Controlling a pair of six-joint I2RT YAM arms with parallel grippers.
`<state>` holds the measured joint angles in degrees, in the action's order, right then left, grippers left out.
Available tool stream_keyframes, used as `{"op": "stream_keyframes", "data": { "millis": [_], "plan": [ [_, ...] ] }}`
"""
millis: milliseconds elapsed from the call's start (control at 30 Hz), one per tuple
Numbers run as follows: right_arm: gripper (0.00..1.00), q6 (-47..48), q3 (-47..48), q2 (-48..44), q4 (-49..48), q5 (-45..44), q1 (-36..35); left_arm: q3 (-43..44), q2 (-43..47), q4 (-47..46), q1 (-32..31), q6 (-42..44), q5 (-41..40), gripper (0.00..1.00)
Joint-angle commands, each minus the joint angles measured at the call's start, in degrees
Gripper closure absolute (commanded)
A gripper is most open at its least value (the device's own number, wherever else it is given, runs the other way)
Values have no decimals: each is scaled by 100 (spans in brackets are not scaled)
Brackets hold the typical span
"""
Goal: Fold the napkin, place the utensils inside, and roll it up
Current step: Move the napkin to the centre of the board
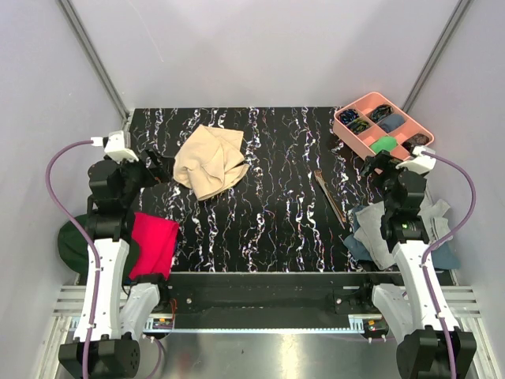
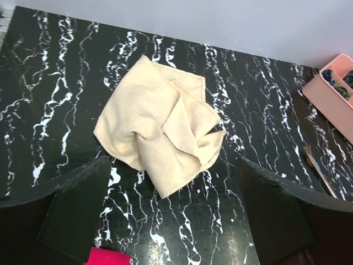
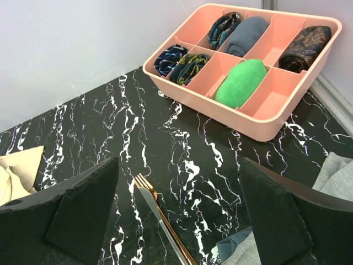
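Crumpled napkin point(image 1: 210, 160) far left of centre. Utensils point(image 1: 330, 197) right, well apart. Left gripper point(image 2: 174, 165) and right gripper point(image 3: 179, 165) wide open, empty. Risk: pinching bunched layers, dragging whole cloth instead of flattening.

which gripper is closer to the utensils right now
Right. The right gripper hangs open just to the right of the utensils, about level with their far end. The left gripper is across the table, beside the napkin.
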<state>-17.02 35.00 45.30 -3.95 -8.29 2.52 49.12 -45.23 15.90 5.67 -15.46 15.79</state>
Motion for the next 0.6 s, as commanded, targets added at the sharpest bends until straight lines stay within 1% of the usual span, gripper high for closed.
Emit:
{"op": "stream_keyframes", "data": {
  "millis": [0,100,200,233,300,333,367,433,467,500,533,567],
  "plan": [
    [2,32,68,32,-133,74,-24,71,32,-158,48,-27,-453,1],
    [2,5,86,84,-133,117,-24,-16,102,-157,57,-36,-691,1],
    [2,-12,112,154,-142,196,-24,-184,33,-175,48,-167,-595,1],
    [1,-30,129,172,-133,214,-24,-193,-72,-158,48,-315,-482,1],
    [2,-56,147,233,-124,311,-24,-262,-178,-192,-48,-632,-576,1],
    [2,-65,164,260,-133,354,-24,-446,-257,-245,-162,-912,-873,1],
    [2,-65,173,304,-133,416,-24,-561,-301,-472,-485,-1002,-1050,1],
    [2,-74,208,348,-98,478,-24,-815,-564,-701,-890,-1160,-1558,1],
    [2,-56,235,357,-72,521,-24,-860,-696,-894,-1206,-1178,-1579,1],
    [2,-48,270,357,-2,548,-24,-895,-863,-1009,-1296,-1204,-1727,1],
    [2,-30,288,348,34,548,-24,-939,-1256,-1114,-1331,-1266,-1659,1],
    [2,-21,296,313,60,566,-24,-948,-1460,-1350,-1332,-1301,-1615,2]
  ]
}}
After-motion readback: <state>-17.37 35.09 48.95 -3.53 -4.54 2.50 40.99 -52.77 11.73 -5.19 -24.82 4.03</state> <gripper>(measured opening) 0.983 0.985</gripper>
